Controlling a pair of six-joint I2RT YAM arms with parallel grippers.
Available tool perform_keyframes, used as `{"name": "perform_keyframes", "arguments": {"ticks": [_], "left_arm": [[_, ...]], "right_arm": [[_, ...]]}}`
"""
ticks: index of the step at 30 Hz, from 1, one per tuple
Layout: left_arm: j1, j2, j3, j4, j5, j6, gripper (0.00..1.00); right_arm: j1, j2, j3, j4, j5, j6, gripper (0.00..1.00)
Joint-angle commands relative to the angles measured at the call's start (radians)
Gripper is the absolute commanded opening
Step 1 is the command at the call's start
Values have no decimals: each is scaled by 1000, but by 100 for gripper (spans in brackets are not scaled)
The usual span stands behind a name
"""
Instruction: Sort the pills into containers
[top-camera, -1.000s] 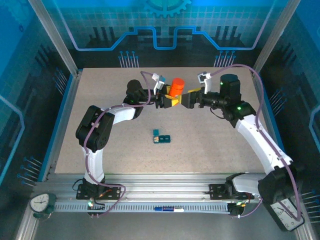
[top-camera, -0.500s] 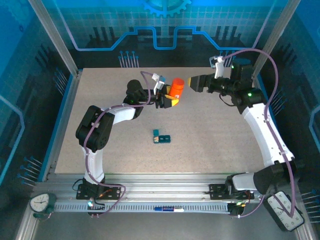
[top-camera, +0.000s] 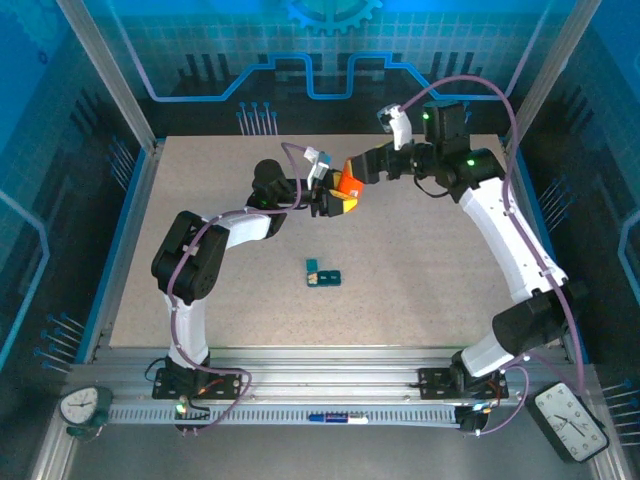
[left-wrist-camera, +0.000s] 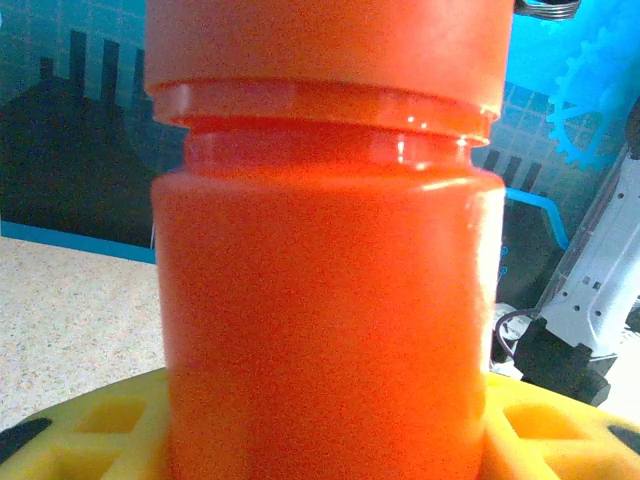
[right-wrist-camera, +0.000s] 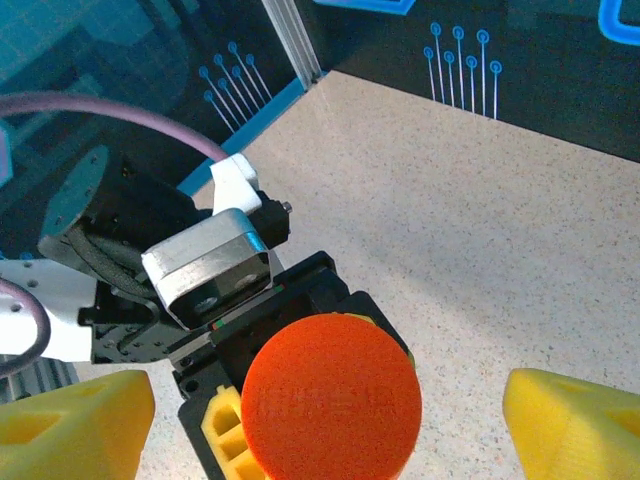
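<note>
My left claw (top-camera: 343, 200) clamps the smooth, cylindrical orange bottle (left-wrist-camera: 320, 300); my right claw (right-wrist-camera: 325, 420) hangs spread wide over its round cap (right-wrist-camera: 330, 390), seemingly clear of it. Speckled tabletop (right-wrist-camera: 490, 220) lies open beyond.

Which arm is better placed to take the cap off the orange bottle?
Right, I think. The right jaws stand open on either side of the cap, ready to close on it. The left jaws are shut on the orange bottle, so that arm is busy.
</note>
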Motion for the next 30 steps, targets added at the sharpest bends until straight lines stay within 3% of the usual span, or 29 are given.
{"name": "perform_keyframes", "arguments": {"ticks": [1, 13, 19, 30], "left_arm": [[1, -21, 33, 29, 29, 0, 0], [1, -30, 27, 26, 28, -2, 0], [0, -32, 28, 26, 27, 1, 0], [0, -32, 26, 26, 27, 0, 0]], "right_arm": [[21, 29, 48, -67, 47, -61, 90], [32, 87, 93, -97, 58, -75, 72], [32, 102, 97, -102, 52, -71, 53], [32, 105, 86, -97, 43, -66, 62]]}}
